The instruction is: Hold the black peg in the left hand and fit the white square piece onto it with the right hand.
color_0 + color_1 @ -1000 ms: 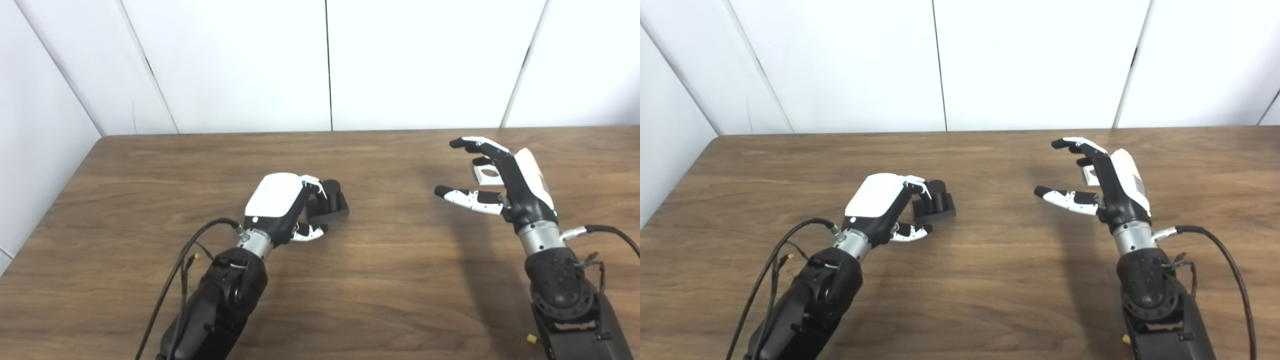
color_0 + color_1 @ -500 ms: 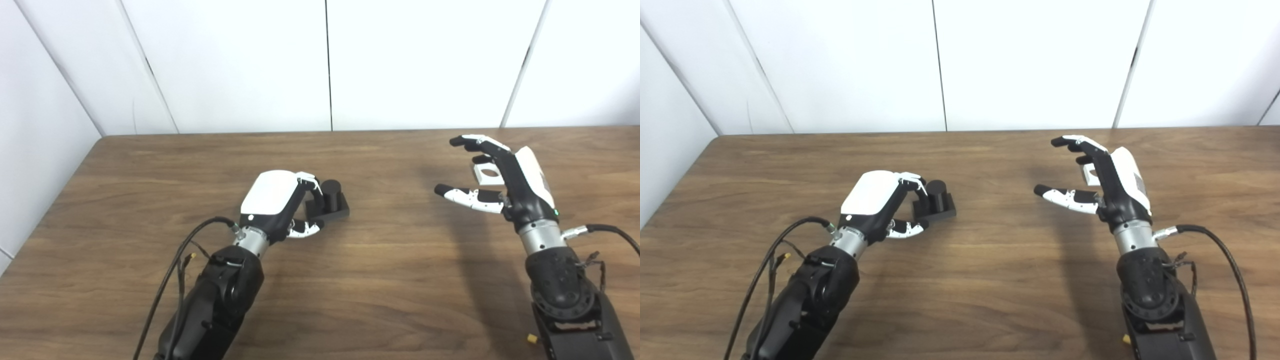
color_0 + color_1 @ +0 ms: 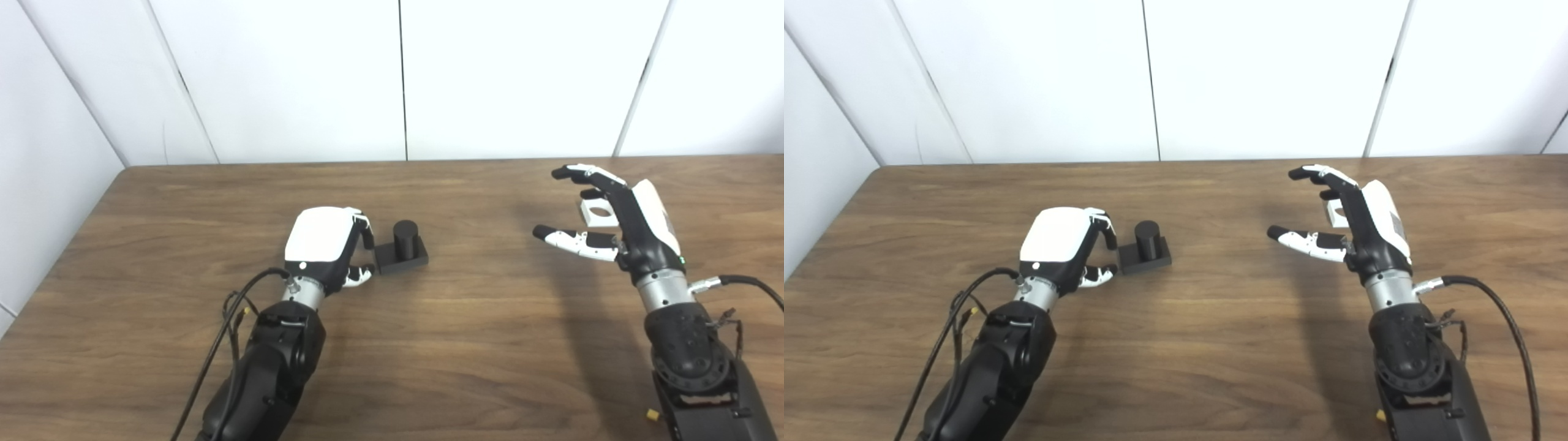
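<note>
Black peg [image 3: 402, 245] stands upright on its square base on the worktop [image 3: 465, 343], just beside left hand [image 3: 323, 245]; that hand's fingers curled, holding nothing, not touching peg; right hand [image 3: 618, 217] spread wide, empty, raised w/ white square piece [image 3: 597, 212] lying on worktop partly hidden behind its fingers.

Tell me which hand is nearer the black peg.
Left. The left hand sits just beside the black peg, fingers curled but not holding it. The right hand hangs open far across the table, by the white square piece.
</note>
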Robot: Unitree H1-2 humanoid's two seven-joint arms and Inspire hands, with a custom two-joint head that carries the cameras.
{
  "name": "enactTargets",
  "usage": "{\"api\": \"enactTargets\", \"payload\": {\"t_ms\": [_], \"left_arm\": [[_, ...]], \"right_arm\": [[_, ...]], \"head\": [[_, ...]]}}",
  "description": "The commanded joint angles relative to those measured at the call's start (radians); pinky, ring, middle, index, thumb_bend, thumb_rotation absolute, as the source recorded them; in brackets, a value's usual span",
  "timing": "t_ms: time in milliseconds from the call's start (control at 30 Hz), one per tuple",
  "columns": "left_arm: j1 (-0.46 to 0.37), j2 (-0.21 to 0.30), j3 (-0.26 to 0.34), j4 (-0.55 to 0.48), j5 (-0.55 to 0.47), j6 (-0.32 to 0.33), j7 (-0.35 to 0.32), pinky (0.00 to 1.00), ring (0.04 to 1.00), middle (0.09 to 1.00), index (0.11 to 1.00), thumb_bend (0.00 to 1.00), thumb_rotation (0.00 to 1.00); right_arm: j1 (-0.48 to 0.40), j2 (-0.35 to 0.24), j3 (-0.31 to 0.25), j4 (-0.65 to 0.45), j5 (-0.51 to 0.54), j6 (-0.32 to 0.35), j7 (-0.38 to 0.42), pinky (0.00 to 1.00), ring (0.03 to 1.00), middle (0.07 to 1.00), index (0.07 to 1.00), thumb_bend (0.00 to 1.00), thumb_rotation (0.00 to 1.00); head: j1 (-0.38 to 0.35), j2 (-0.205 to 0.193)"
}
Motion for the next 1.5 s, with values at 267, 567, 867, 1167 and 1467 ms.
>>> {"api": "enactTargets", "payload": {"t_ms": [267,567,867,1167,1467], "left_arm": [[-0.059,0.004,0.009,0.023,0.008,0.012,0.011,0.70,0.780,0.800,0.492,0.52,0.09],[-0.071,0.008,0.001,0.036,0.002,0.011,-0.011,0.70,0.791,0.810,0.573,0.87,0.44],[-0.088,0.018,-0.006,0.029,0.005,0.012,-0.053,0.73,0.806,0.828,0.605,0.97,0.58],[-0.090,0.022,-0.008,0.019,0.013,0.019,-0.083,0.74,0.810,0.833,0.609,0.97,0.58],[-0.097,0.029,-0.014,0.015,0.024,0.024,-0.098,0.73,0.808,0.834,0.608,0.95,0.59]], "right_arm": [[-0.033,0.003,-0.008,-0.037,-0.002,0.002,-0.011,0.75,0.819,0.820,0.721,0.71,0.24],[-0.037,0.004,-0.006,-0.031,-0.003,-0.001,-0.016,0.74,0.814,0.820,0.718,0.71,0.24],[-0.042,0.005,-0.007,-0.023,-0.004,0.002,-0.019,0.73,0.813,0.818,0.716,0.71,0.24],[-0.044,0.004,-0.007,-0.025,-0.007,0.004,-0.018,0.73,0.815,0.821,0.718,0.71,0.23],[-0.046,0.002,-0.005,-0.018,-0.011,-0.003,-0.021,0.73,0.810,0.820,0.719,0.71,0.23]], "head": [[0.001,0.004],[0.001,0.005],[0.001,0.005],[0.000,0.003],[0.000,0.001]]}}
